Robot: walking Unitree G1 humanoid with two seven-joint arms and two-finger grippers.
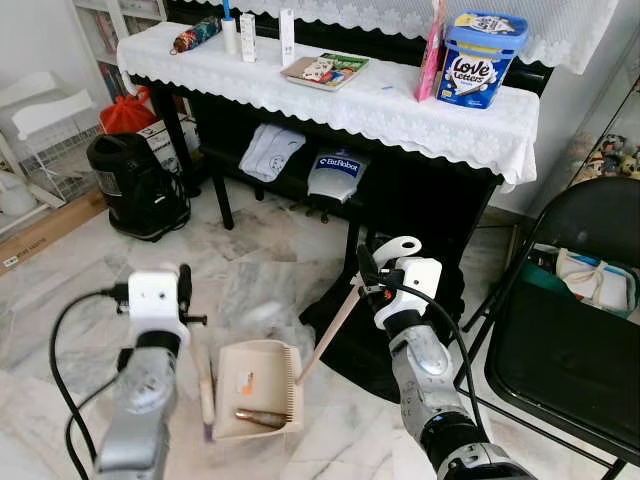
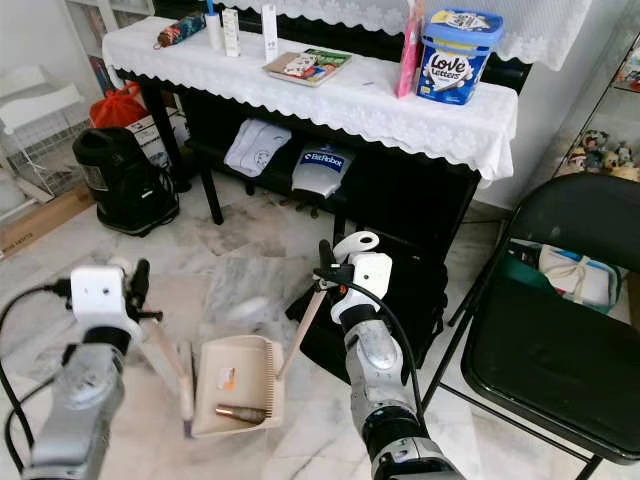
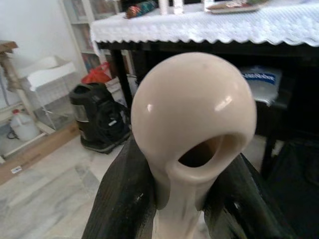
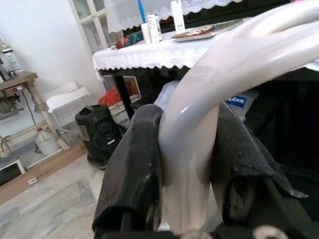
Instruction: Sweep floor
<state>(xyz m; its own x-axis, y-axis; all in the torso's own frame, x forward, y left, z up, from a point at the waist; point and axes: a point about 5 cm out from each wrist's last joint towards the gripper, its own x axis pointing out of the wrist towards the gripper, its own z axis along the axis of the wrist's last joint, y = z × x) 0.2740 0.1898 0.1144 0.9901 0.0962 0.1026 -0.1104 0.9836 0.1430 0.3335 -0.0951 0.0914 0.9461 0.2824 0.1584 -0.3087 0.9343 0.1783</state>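
On my far left I see one black vacuum cleaner (image 1: 140,187) on the marble floor (image 1: 70,270), beside a white wire rack (image 1: 45,135). My left gripper (image 1: 185,290) is clamped on the rounded cream handle end (image 3: 192,124) of one brush (image 1: 205,385), its two black fingers (image 3: 124,194) pressed on either side of the neck. The brush hangs down just beside the left edge of one beige dustpan (image 1: 255,390), which lies on the floor between my two arms. One brownish cylinder (image 1: 260,417) lies inside the dustpan near its lower edge; what it is I cannot tell.

My right gripper (image 1: 368,282) is closed around the white looped handle (image 4: 199,124) of the dustpan's long stick (image 1: 330,330), which slants down to the pan's right side. Behind stands one dark piano (image 1: 400,170) under a white lace cloth (image 1: 330,95), carrying one blue tub (image 1: 482,58). One black folding chair (image 1: 570,330) stands at my right.
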